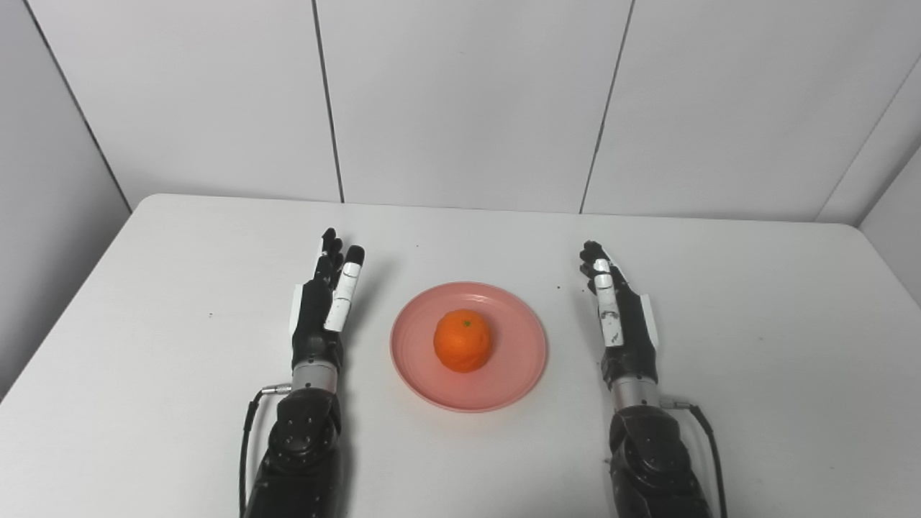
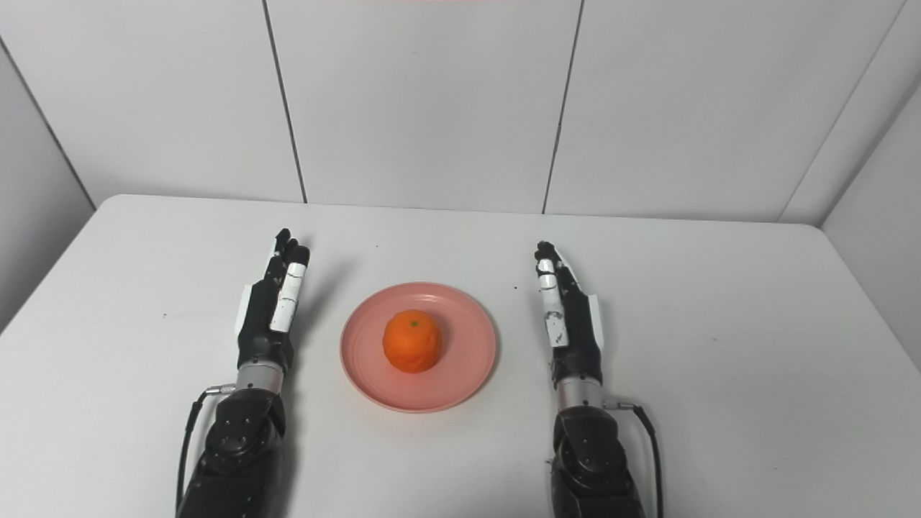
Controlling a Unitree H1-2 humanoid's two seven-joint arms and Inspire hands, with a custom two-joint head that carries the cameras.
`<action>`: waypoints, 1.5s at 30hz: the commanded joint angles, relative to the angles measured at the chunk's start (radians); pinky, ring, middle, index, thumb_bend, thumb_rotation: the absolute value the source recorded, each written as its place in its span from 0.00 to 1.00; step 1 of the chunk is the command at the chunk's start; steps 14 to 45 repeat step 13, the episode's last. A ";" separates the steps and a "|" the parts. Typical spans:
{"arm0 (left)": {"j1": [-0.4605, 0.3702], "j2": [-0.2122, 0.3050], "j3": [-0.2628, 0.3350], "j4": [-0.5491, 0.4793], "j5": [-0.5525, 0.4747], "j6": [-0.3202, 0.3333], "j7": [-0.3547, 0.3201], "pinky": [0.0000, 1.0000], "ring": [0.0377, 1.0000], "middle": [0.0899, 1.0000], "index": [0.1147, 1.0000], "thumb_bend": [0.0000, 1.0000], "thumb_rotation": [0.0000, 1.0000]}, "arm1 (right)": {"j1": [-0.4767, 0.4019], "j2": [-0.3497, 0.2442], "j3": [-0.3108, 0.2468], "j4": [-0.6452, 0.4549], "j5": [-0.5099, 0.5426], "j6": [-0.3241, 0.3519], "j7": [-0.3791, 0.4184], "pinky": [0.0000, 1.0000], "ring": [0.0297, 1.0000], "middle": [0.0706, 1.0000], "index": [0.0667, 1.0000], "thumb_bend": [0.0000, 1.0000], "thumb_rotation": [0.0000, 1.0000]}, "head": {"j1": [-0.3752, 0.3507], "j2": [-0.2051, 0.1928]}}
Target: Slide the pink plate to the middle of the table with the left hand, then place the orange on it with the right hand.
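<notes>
**Resting on the plate: orange centred between two empty hands**

Left eye view: the pink plate (image 1: 468, 347) lies flat near the middle of the white tabletop (image 1: 144, 302), and the orange (image 1: 463, 340) sits on it, a little left of the plate's centre, its small green stem mark facing up. The left robot hand (image 1: 324, 306) is stretched out on the plate's left side, fingers straight and pointing toward the far wall (image 1: 460, 101), held close together rather than curled — it grips nothing and does not touch the plate. The right robot hand (image 1: 620, 313) mirrors it on the plate's right side, fingers likewise extended and empty, clear of the rim. Both forearms come in from the bottom edge, each with a thin cable (image 1: 248, 432) looping by the wrist. A few tiny dark specks mark the tabletop.

Right eye view: the same layout, seen from slightly to the side. The plate (image 2: 460, 360) lies about midway between the two hands, with bare tabletop showing on either side. The orange (image 2: 411, 341) rests inside the rim, touching only the plate. Both hands are flat and extended, holding nothing — whether their palms touch the tabletop I cannot tell.
</notes>
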 commanded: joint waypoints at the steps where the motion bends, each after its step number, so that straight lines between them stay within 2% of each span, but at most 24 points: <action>1: -0.013 -0.002 -0.012 -0.026 -0.010 0.012 -0.022 1.00 1.00 0.99 0.97 0.81 0.85 | 0.041 -0.001 -0.009 0.050 0.010 -0.047 0.002 0.95 0.90 0.88 0.86 0.83 1.00 | 0.000 -0.001; 13: -0.007 0.006 -0.022 -0.030 -0.004 0.012 -0.029 0.98 0.98 0.97 0.95 0.81 0.84 | 0.048 0.025 -0.034 0.034 0.066 -0.029 0.001 0.95 0.89 0.89 0.86 0.80 1.00 | 0.001 0.000; 45: -0.007 0.006 -0.022 -0.030 -0.004 0.012 -0.029 0.98 0.98 0.97 0.95 0.81 0.84 | 0.048 0.025 -0.034 0.034 0.066 -0.029 0.001 0.95 0.89 0.89 0.86 0.80 1.00 | 0.001 0.000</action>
